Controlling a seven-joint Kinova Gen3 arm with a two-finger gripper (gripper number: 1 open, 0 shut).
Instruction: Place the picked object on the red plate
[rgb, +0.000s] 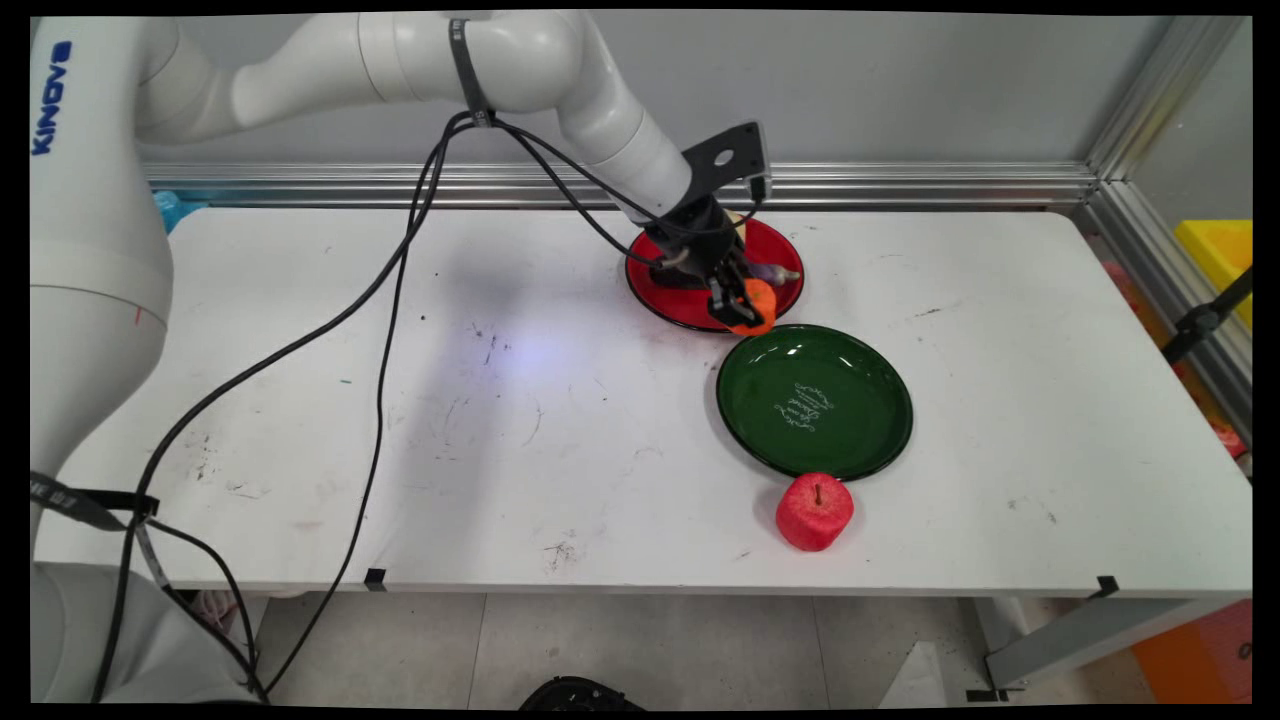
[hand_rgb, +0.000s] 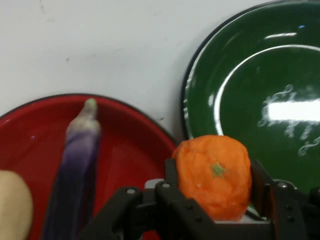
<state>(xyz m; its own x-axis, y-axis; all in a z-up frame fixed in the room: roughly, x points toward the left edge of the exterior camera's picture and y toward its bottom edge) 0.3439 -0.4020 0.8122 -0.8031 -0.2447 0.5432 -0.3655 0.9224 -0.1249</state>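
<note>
Gripper: the gripper (rgb: 742, 303) hangs over the near rim of the red plate (rgb: 780, 243), at the gap between the two plates.
Fingers: clamped on an orange (hand_rgb: 214, 172), one finger on each side of it; the hand view shows this plainly.
Orange: lifted clear of the table (rgb: 520, 400), above the red plate's edge and just short of the green plate (rgb: 815, 400). Its green stem mark faces the hand camera.
Red plate: holds a purple eggplant (hand_rgb: 77, 172) lying lengthwise, and a pale beige thing (hand_rgb: 12, 207) at the picture's edge, too cropped to name, perhaps another toy food.
Green plate: nothing lies in it; white lettering shows on its middle.
Apple: a red apple (rgb: 815, 511) stands on the table, just beside the green plate's near rim.
Progress: the orange is off every surface and in the grasp; it rests on neither plate.
Count: two plates, one orange, one eggplant, one apple, one unnamed pale thing.
</note>
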